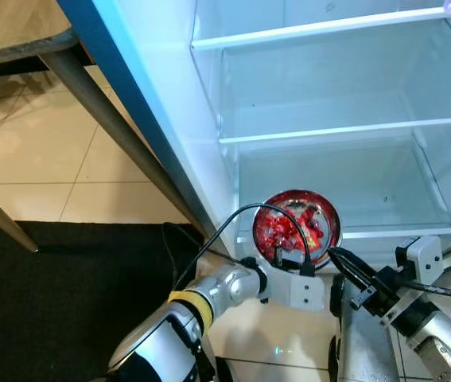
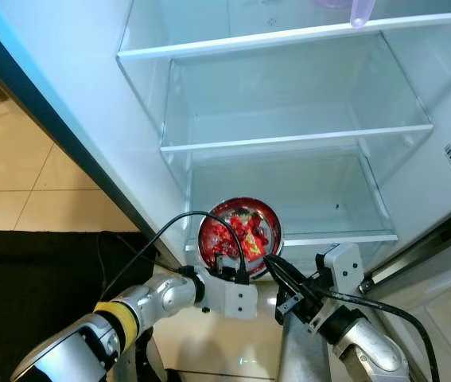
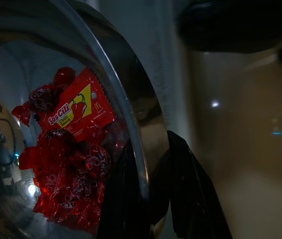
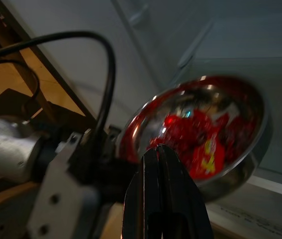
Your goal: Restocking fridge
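Steel bowl [image 1: 300,224] of red sauce packets [image 3: 66,154] hangs before the open fridge's lowest glass shelf [image 2: 344,236], its rim pinched by the left gripper [image 1: 289,259], while the right gripper [image 4: 161,149], fingers pressed together and empty, hovers just beside it.

Head stereo pair looks down into open white fridge [image 1: 328,159]; both wrist cameras view, close-up, round steel bowl of red sachets [image 4: 200,134].
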